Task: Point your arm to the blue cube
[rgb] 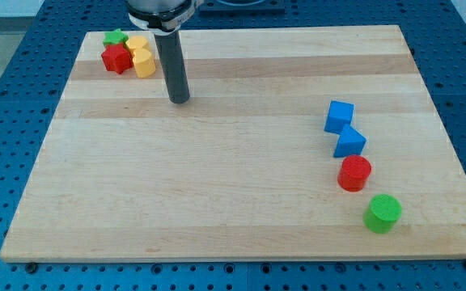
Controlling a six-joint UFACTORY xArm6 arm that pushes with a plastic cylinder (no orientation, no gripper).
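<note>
The blue cube (339, 116) lies on the wooden board (217, 178) at the view's right. A second blue block (349, 143), wedge-like in shape, touches it just below. My tip (180, 99) rests on the board in the upper left part, far to the left of the blue cube and slightly above its level. The rod rises from it to the arm at the view's top.
A red cylinder (354, 173) and a green cylinder (383, 213) lie below the blue blocks. A cluster sits at the upper left: a green star (116, 37), a red star-like block (116, 58), and yellow blocks (141, 56), just left of the rod.
</note>
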